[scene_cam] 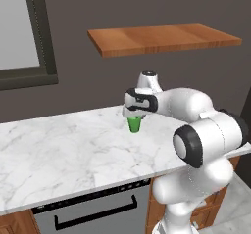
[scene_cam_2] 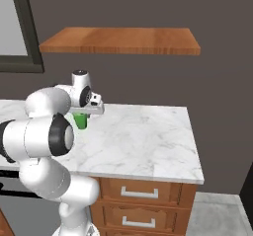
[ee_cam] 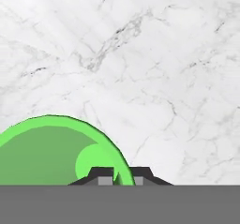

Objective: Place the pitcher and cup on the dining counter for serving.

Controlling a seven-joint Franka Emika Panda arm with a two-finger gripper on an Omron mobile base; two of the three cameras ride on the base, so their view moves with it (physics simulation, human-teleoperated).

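**A:** White arm, dark joints. You have it folded forward from the base, elbow high, forearm reaching out over the marble worktop (scene_cam: pixel 59 154), and the hand pointing straight down onto the cup (scene_cam: pixel 134 124).

**B:** What is around you there?

**A:** The worktop is white with grey veins. Below its front edge, left of the cup, you see a steel oven (scene_cam: pixel 93 211) with a dark handle. Right of the cup, under the same slab, there are wooden drawers (scene_cam_2: pixel 143 200) with pale pulls. Behind the cup stands a dark wall. Above the cup a wooden shelf (scene_cam: pixel 162 38) juts from that wall, and up to the left of the cup is a dark-framed window (scene_cam: pixel 22 32).

**B:** And the cup itself?

**A:** Bright green, small, tapered, standing upright on the marble toward the back of the slab, right under your hand. From the right base view you see it (scene_cam_2: pixel 80 121) just below the wrist.

**B:** How do the fingers stand?

**A:** Your gripper (ee_cam: pixel 121 175) is drawn nearly together, pinching the cup's rim. In the hand view the green wall (ee_cam: pixel 42 157) curves between the two dark fingertips (ee_cam: pixel 101 174): one sits inside the cup, the other just outside it, against the rim. The open mouth spreads away to the left of the tips, bare marble beyond.
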